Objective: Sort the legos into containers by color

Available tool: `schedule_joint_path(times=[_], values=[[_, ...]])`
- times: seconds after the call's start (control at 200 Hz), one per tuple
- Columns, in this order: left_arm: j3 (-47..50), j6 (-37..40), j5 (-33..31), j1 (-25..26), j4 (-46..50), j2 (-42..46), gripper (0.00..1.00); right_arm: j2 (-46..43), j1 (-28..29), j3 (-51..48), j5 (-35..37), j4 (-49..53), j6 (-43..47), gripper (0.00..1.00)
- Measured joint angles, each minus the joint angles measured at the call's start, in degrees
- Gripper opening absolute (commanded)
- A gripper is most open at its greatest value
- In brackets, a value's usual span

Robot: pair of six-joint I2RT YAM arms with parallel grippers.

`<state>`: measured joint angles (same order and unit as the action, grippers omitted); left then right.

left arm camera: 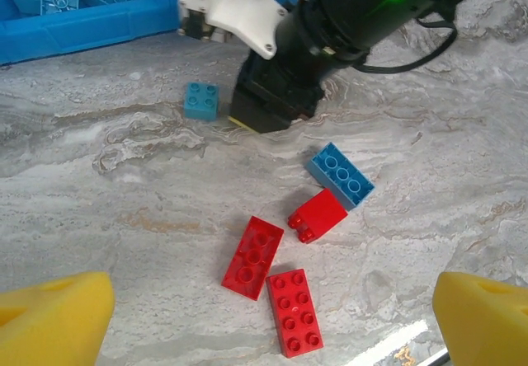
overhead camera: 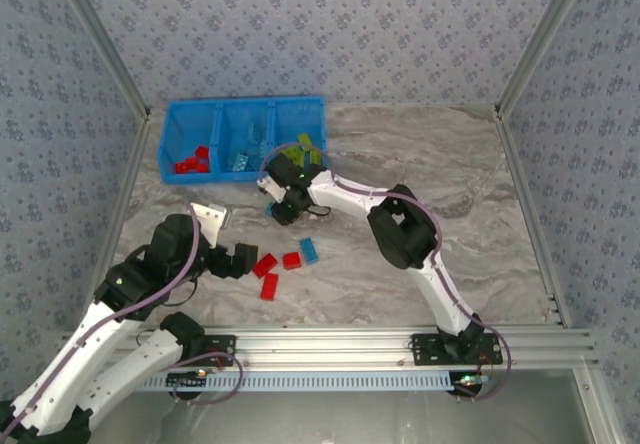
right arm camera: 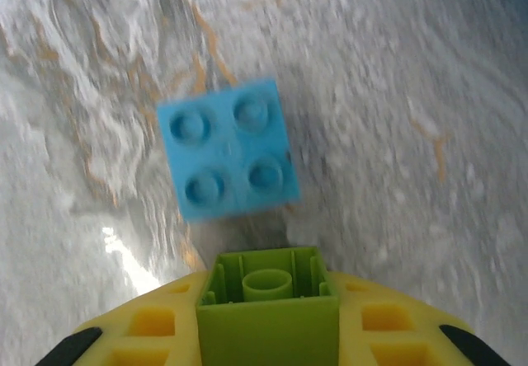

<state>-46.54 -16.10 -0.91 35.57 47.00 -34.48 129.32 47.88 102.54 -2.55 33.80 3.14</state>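
Containers (overhead camera: 190,114): three bright blue bins joined in a row, at the far left of the table (overhead camera: 480,224).
Bin contents: red bricks (overhead camera: 192,162) lie in the left bin, light blue bricks (overhead camera: 243,159) in the middle one and yellow-green bricks (overhead camera: 303,150) in the right one.
Right gripper (overhead camera: 285,207): low over the table, just in front of the middle and right bins. Its fingers are pressed onto a yellow-green brick (right arm camera: 268,300), which is pinched between the yellow pads (right arm camera: 148,325) with its hollow underside facing the wrist camera.
Small light blue brick (right arm camera: 227,147): square with four studs, lying flat on the table just beside the right gripper's tip. It is apart from the brick being held.
Left gripper (overhead camera: 243,260): fingers spread wide and holding nothing. It is held well up at the near left, facing the loose group.
Left fingertips (left arm camera: 54,316): yellow, standing well apart to either side of the loose bricks.
Loose red legos: three lie on the table between the arms. One lies flat (left arm camera: 294,312), a second lies just beside it (left arm camera: 252,256) and a third is tipped on edge (left arm camera: 318,215).
Long light blue brick (left arm camera: 340,174): flat with its hollow underside up, touching the tipped red brick.
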Motion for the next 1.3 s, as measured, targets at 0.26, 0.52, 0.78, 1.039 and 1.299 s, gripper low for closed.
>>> schedule_joint_path(times=[0.26,0.52,0.78,1.039,1.299], values=[[0.0,0.0,0.3,-1.8,0.0,0.0,0.99,-18.7,1.7,-11.9,9.6,-4.7,-3.8,0.26],[0.5,0.0,1.8,-4.1,-0.1,0.4,0.99,-18.0,0.1,-4.1,23.3,-12.1,-4.9,0.27],[1.0,0.0,2.1,-4.1,-0.1,0.4,0.99,4.7,-5.5,21.1,26.3,-7.1,-4.7,0.44],[1.0,0.0,2.2,-4.7,-0.1,0.7,0.99,10.1,-5.8,33.6,26.8,0.6,-3.9,0.49],[1.0,0.0,2.6,-5.4,-0.1,0.7,0.99,-5.7,-3.4,19.7,24.7,2.6,-5.8,0.5]])
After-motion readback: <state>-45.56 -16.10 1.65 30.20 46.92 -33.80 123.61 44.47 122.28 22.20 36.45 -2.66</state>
